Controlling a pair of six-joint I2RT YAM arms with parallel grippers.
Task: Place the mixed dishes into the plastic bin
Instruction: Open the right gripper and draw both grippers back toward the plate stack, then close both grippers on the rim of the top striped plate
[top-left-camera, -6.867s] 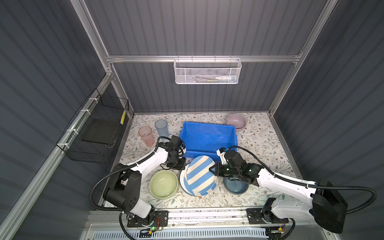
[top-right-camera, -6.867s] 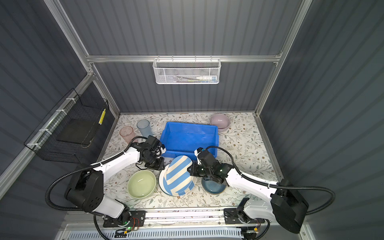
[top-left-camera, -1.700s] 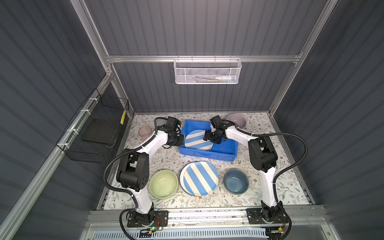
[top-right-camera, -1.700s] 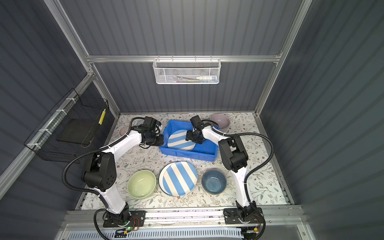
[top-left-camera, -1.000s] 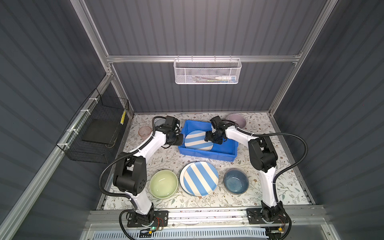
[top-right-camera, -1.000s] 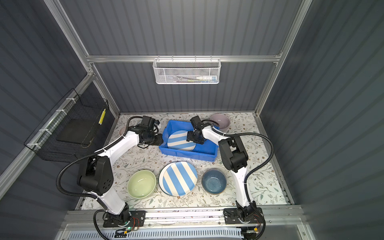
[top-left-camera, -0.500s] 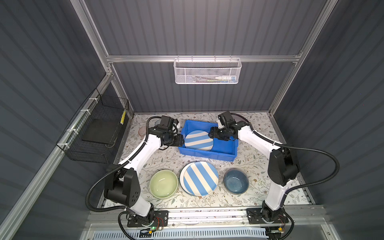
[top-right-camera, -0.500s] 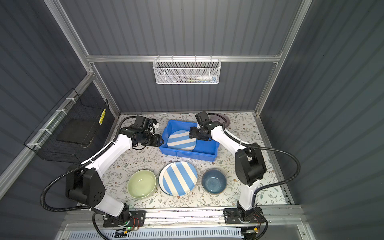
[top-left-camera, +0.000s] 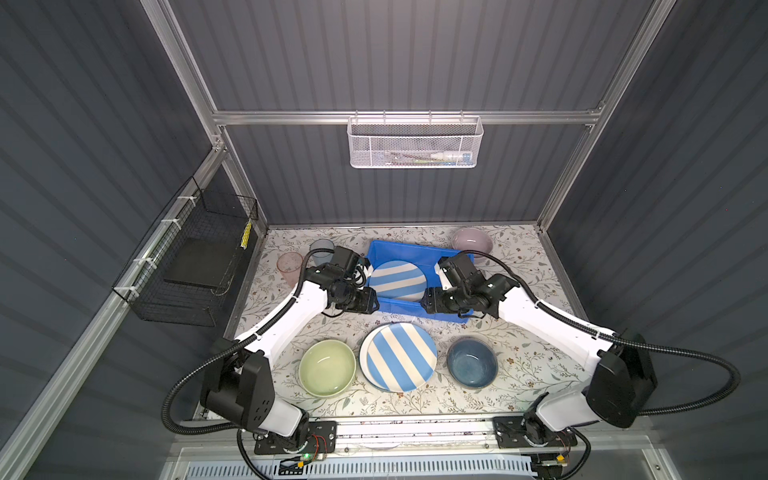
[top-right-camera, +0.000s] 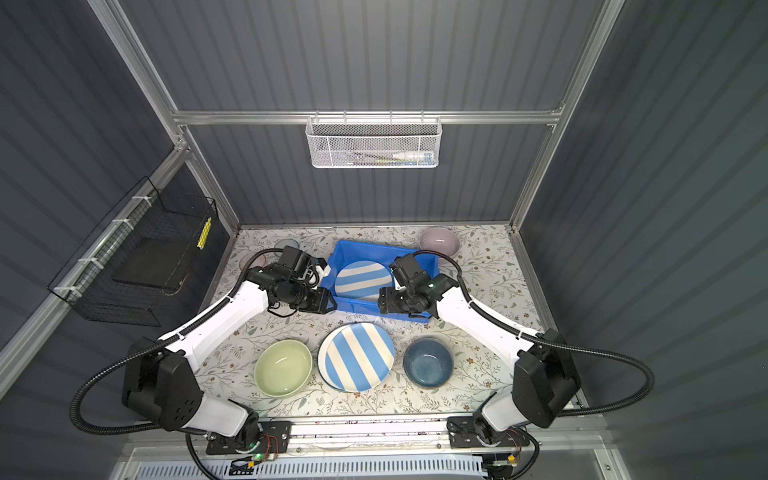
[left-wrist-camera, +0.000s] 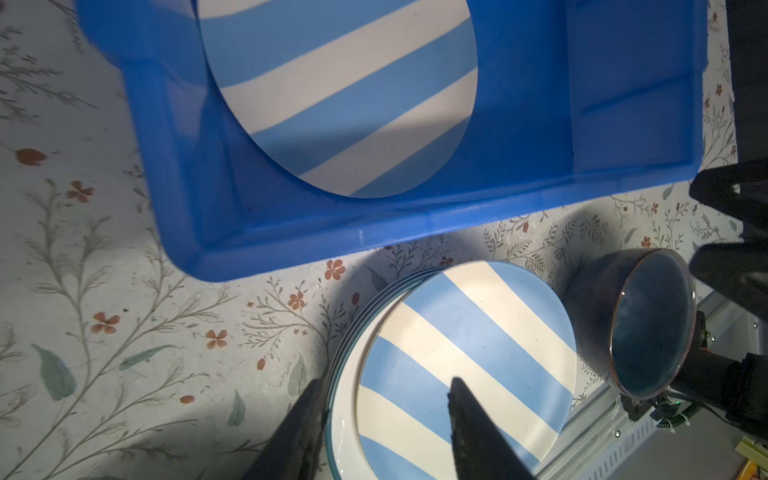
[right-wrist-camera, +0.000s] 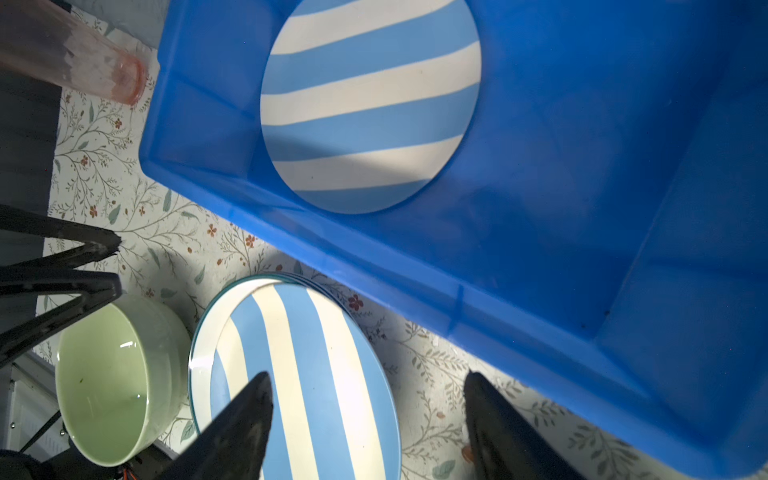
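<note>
The bright blue plastic bin (top-left-camera: 409, 308) stands at the back middle, and one blue-white striped plate (top-left-camera: 397, 280) lies flat inside it. More striped plates form a stack (top-left-camera: 401, 357) in front, between a green bowl (top-left-camera: 327, 368) and a blue bowl (top-left-camera: 472, 362). A pink bowl (top-left-camera: 471, 241) sits at the back right. Pink (top-left-camera: 289, 264) and blue (top-left-camera: 321, 249) tumblers stand at the back left. My left gripper (left-wrist-camera: 386, 382) hovers open and empty by the bin's front left corner. My right gripper (right-wrist-camera: 368, 376) hovers open and empty over the bin's front wall.
A black wire basket (top-left-camera: 195, 266) hangs on the left wall. On the back wall a white mesh basket (top-left-camera: 415, 143) is mounted. The floral mat (top-left-camera: 532, 365) ends at a metal rail along the front.
Both grippers have drawn back toward the bin's front wall. The striped plate stays lying in the bin.
</note>
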